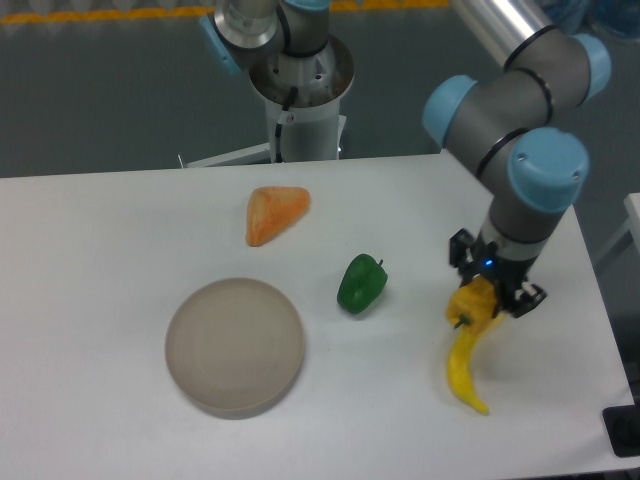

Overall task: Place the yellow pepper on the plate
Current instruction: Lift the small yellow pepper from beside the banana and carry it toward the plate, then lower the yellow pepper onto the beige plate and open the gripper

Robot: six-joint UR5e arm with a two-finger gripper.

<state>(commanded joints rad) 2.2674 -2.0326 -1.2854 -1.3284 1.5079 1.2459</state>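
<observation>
We see the arm reaching down over the right side of the white desk (120, 230), its jaws (478, 296) closed around the yellow pepper (473, 303), which sits between the dark fingers with its short stem poking out to the left. The pepper is held up in the air, well clear of the desk. Directly below it in the picture lies the long curved banana (463, 368), its upper end meeting the pepper's underside as the camera sees it; whether the two really touch we cannot say. The plate (234, 346), a round shallow greyish dish, rests on the left-centre part of the desk, well apart from the pepper and with nothing on it. Between plate and pepper sits the green pepper (361, 284), lying on its own, nearer to the plate's upper right rim than to the jaws. Farther back, an orange wedge-shaped piece (274, 213) lies above the plate in the picture, separate from everything else. Behind the desk stands a grey cylindrical robot base (300, 95).
</observation>
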